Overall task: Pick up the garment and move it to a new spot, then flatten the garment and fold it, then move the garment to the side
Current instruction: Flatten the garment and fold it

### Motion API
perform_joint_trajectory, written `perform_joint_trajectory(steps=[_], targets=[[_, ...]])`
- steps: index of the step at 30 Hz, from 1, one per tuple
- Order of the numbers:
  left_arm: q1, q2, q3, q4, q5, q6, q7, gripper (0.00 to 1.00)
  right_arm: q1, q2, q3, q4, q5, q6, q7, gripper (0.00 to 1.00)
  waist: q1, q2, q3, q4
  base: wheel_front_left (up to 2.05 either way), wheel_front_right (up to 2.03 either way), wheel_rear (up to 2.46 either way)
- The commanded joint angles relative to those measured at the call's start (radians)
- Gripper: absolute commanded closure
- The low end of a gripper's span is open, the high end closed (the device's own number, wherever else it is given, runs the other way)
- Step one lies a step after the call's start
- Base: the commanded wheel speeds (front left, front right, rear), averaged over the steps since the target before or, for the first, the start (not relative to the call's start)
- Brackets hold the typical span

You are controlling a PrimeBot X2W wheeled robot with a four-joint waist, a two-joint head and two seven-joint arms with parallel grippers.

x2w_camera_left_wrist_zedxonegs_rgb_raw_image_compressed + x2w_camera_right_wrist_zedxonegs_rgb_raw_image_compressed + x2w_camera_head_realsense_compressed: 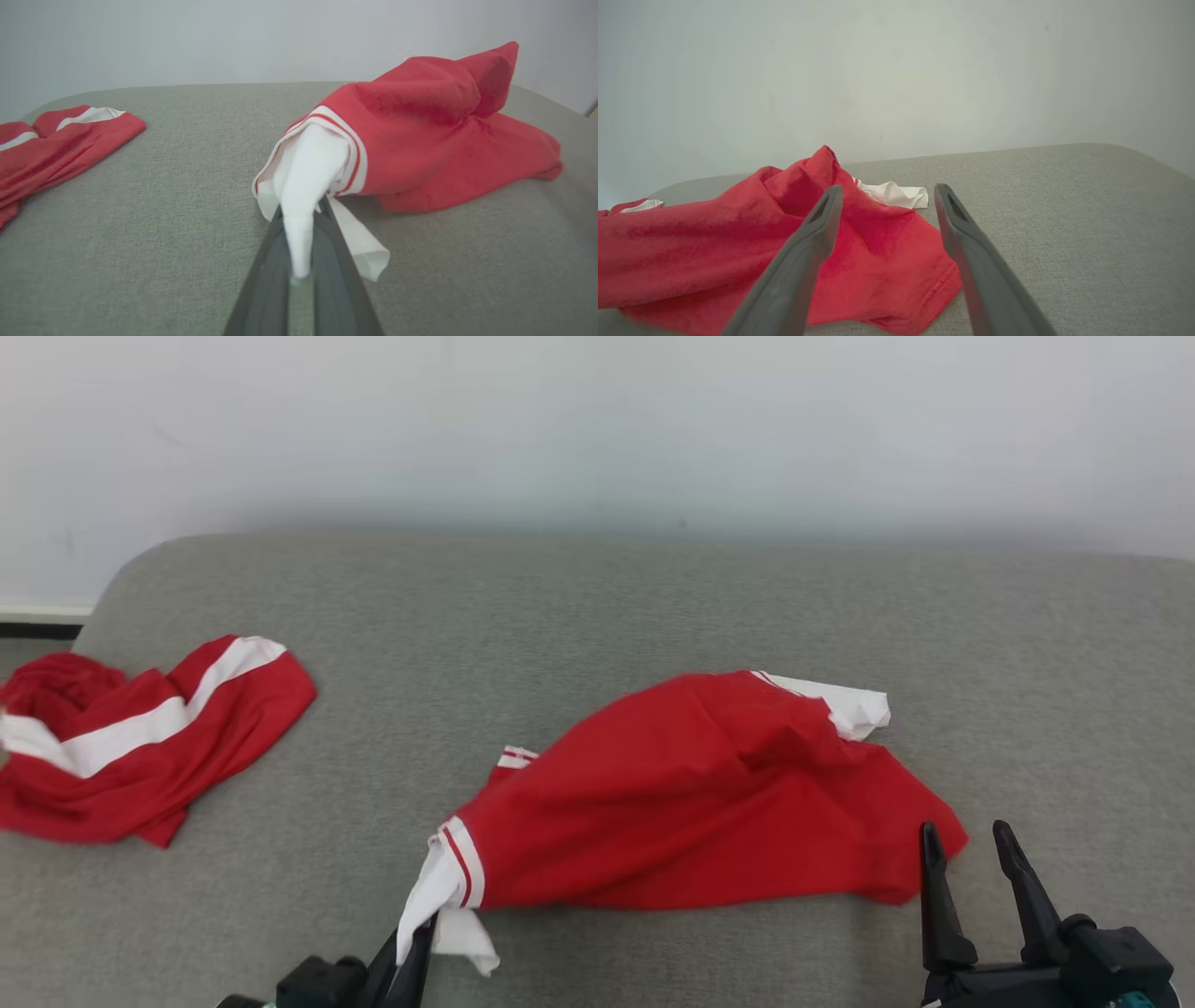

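A red garment point(691, 793) with white sleeve ends lies crumpled on the grey cushion, near its front edge. My left gripper point(422, 933) is shut on the garment's white sleeve end at the lower left; in the left wrist view that sleeve point(308, 186) runs down between the closed fingers of the left gripper point(300, 219), lifted slightly off the cushion. My right gripper point(966, 835) stands open just beside the garment's near right corner, touching nothing. In the right wrist view the right gripper point(887, 191) spreads its fingers over the red hem point(896, 280).
A second red garment with a white stripe point(140, 737) lies bunched at the cushion's left edge. The grey cushion point(653, 607) stretches wide behind and to the right, with a pale wall beyond. The cushion's left corner is rounded.
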Motion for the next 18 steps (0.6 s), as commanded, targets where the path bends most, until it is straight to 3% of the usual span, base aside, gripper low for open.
perform_joint_trajectory(steps=[1,5,11,12,13,18], targets=[[0.019,0.008,0.0,-0.015,0.008,0.008,0.006,1.0,0.002,0.0,-0.003,-0.002,0.003,-0.002,-0.001,0.0,0.0001,-0.0001,0.003,0.035,0.0,0.0,0.0],[0.083,0.014,-0.009,-0.094,0.001,0.033,0.042,1.0,-0.005,0.0,-0.003,-0.002,0.001,-0.002,-0.001,0.0,0.0001,-0.0001,0.019,0.053,0.0,0.0,0.0],[0.153,-0.02,-0.044,-0.113,-0.04,0.029,0.076,1.0,-0.018,0.0,-0.001,0.001,-0.006,-0.002,-0.001,0.0,0.0001,-0.0001,0.035,0.054,0.0,0.0,0.0],[0.154,-0.021,-0.048,-0.109,-0.033,0.034,0.071,0.73,-0.018,0.0,-0.001,0.003,-0.006,-0.002,-0.001,0.0,0.0001,-0.0001,0.036,0.052,0.0,0.0,0.0],[0.148,-0.036,-0.049,-0.109,-0.035,0.04,0.056,0.0,-0.022,0.0,-0.001,0.006,-0.008,-0.002,-0.001,0.0,0.0001,-0.0001,0.035,0.049,0.0,0.0,0.0],[0.12,-0.046,-0.02,-0.155,-0.063,0.02,-0.011,0.0,-0.024,0.0,0.0,0.009,-0.008,-0.002,-0.001,0.0,0.0001,-0.0001,0.025,0.031,0.0,0.0,0.0]])
